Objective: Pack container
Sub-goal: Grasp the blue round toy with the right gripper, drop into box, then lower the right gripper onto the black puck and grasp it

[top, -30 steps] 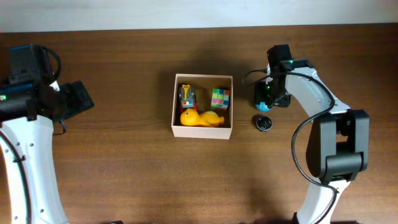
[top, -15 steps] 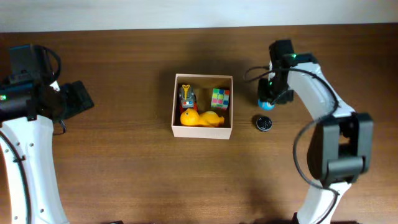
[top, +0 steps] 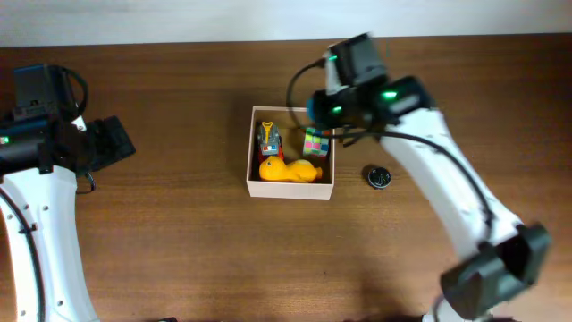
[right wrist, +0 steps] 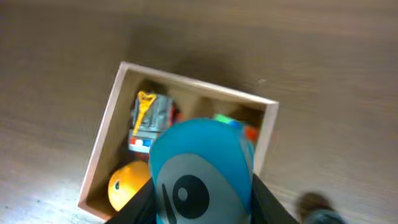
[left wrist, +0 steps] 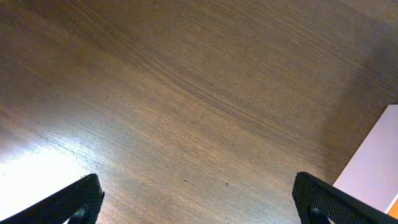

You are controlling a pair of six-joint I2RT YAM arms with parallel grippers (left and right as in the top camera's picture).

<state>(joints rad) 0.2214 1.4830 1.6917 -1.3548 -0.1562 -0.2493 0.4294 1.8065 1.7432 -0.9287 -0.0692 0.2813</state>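
The container (top: 290, 190) is a square cream-walled box at the table's middle; it also shows in the right wrist view (right wrist: 102, 140). Inside lie a yellow duck (top: 288, 170), a small toy vehicle (top: 267, 139) and a multicoloured cube (top: 315, 143). My right gripper (top: 323, 109) hovers over the box's back right corner. It is shut on a blue round toy with a white face and a black eye (right wrist: 202, 171). My left gripper (top: 121, 143) is open and empty far to the left, fingers wide apart (left wrist: 199, 208).
A small black round object (top: 380, 177) lies on the wood right of the container and shows blurred in the right wrist view (right wrist: 314, 205). The container's near corner shows at the right edge of the left wrist view (left wrist: 373, 171).
My right gripper lifted the blue toy from the table right of the container and swung left with it to above the box's back right corner. The left arm has not moved.
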